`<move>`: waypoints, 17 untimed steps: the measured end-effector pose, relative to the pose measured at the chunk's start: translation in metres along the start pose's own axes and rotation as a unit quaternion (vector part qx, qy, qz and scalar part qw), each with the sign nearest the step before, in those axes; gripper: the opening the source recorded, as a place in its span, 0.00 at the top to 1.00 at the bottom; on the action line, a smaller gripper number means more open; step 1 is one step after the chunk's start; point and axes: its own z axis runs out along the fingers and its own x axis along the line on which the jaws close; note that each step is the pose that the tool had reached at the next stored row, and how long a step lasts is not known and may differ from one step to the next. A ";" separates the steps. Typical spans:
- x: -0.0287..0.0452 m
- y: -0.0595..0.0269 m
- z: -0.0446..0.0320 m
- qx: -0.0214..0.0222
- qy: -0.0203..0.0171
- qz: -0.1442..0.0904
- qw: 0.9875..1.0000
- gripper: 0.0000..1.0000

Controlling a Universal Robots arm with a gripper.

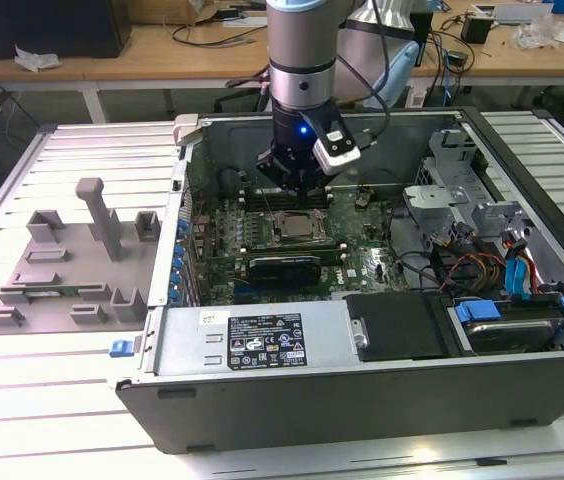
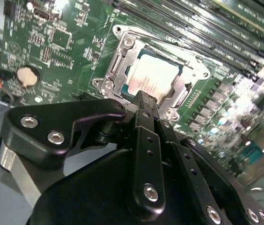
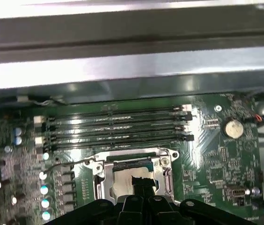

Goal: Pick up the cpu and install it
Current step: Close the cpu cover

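Observation:
The cpu (image 1: 292, 228), a small silver square, lies flat in the metal socket frame (image 2: 118, 61) on the green motherboard (image 1: 367, 250) inside the open computer case. In the wrist views the cpu (image 2: 150, 77) (image 3: 121, 180) shows bright inside the frame, whose load plate stands open around it. My gripper (image 1: 297, 185) hangs straight above the socket. Its black fingers are drawn together, and the tips (image 2: 143, 97) (image 3: 140, 181) hover a little above the cpu with nothing between them.
Memory slots (image 3: 118, 124) run beside the socket, with a long black card (image 1: 282, 268) on its other side. The case walls (image 1: 187, 200), drive cage (image 1: 462, 195) and loose cables (image 1: 492, 270) hem in the board. A grey fixture plate (image 1: 72, 260) lies outside the case at the exterior view's left.

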 end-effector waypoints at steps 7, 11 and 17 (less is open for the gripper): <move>0.0033 -0.0002 0.0024 0.010 0.001 -0.043 0.999 0.89; 0.0127 -0.0007 0.0053 0.010 0.001 -0.043 0.999 0.89; 0.0167 -0.0040 0.0130 0.010 0.001 -0.043 0.999 0.89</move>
